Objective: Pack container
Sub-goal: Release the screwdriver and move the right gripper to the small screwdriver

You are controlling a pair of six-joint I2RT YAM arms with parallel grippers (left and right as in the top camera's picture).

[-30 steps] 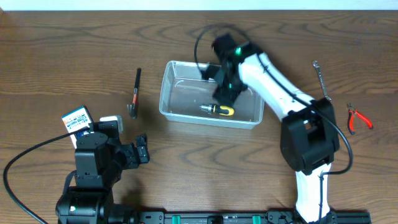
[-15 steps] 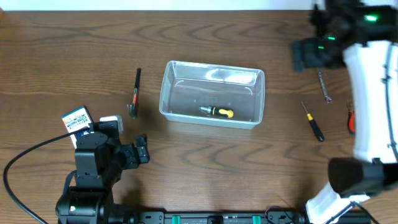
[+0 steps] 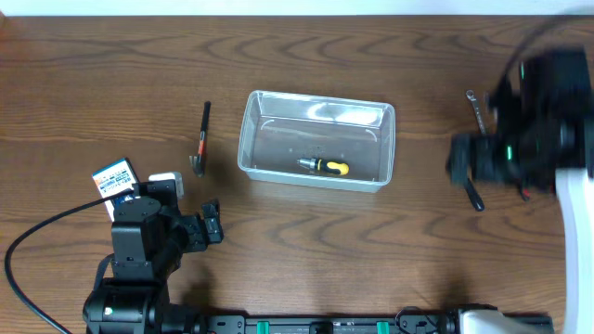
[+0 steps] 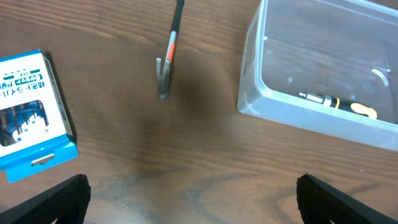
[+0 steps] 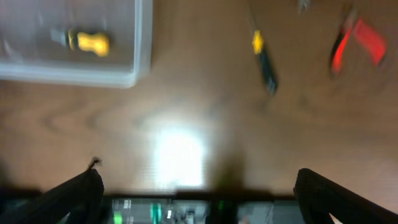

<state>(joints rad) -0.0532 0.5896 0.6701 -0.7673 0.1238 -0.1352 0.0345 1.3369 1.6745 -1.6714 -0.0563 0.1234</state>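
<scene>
Right gripper [image 5: 198, 186] hangs wide open and empty over the table [image 5: 186, 112] beside the container [image 5: 74, 76]. Left gripper [image 4: 194, 199] is open too, near a blue packet [image 4: 31, 112].

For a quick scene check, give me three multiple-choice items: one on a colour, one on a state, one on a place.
1. The card packet is: A red; B green; C blue and white.
2. The left gripper is: A shut on something; B open; C out of view.
3. The stubby screwdriver lies: A on the packet; B inside the container; C between the left gripper's fingers.
C, its printed face shows it; B, its fingers stand wide apart, nothing between; B, it rests on the container's floor.
</scene>
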